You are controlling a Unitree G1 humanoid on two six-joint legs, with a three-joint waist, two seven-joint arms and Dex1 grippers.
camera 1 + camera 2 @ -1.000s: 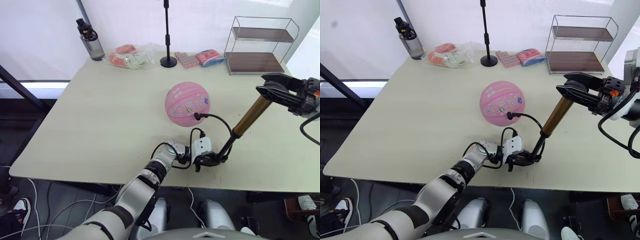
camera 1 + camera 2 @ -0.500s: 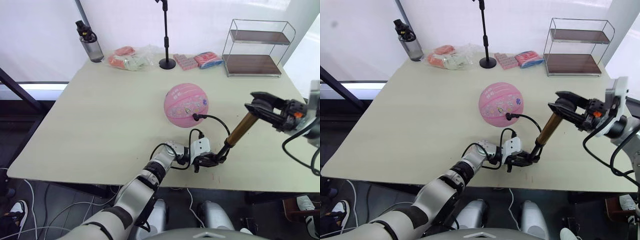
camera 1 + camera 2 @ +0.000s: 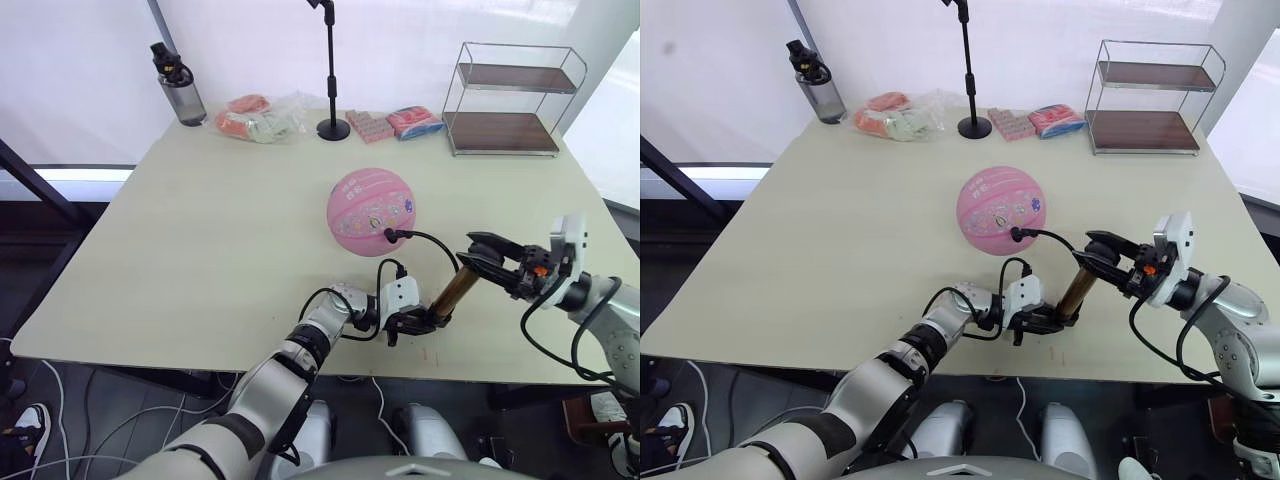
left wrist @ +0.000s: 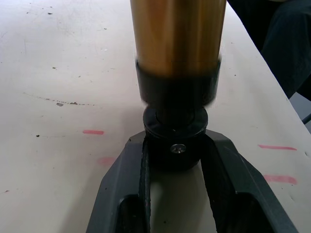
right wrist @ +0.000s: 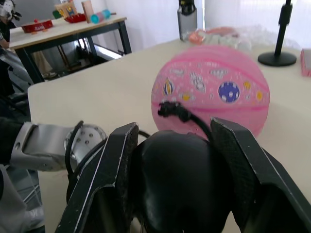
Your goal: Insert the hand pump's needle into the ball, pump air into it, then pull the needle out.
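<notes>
Down has come the right claw [image 3: 487, 262] since a second ago: it then held the pump's black handle high over the right edge of the bench [image 3: 200, 230], and now it sits low, close to the near edge, with much less of the gold tube showing between the two claws. The ball [image 3: 373, 211] and the left claw [image 3: 418, 320] lie where they did.

That right claw is clamped on the handle [image 5: 182, 182], one finger on each side of the rounded black knob, as the right wrist view shows. The hand pump [image 3: 455, 289] leans steeply, its lower end toward the robot and its handle end up and to the right. The left claw is closed on the pump's black bottom cap [image 4: 176, 148], pinning it just above the bench near the front edge; both fingers press against the cap's sides.

From the pump's lower end a thin black hose [image 3: 430, 240] loops up and over to the pink ball, where its black fitting [image 5: 167, 108] is touching the ball's near side. The needle itself is too small to make out. The ball rests on the bench about mid-way across, just beyond the pump.

Along the far edge stand a dark water bottle [image 3: 177, 83], a clear bag of packets [image 3: 262, 117], a black stand [image 3: 333, 127], some pink packets [image 3: 396, 122] and a two-tier wire shelf [image 3: 505, 98].
</notes>
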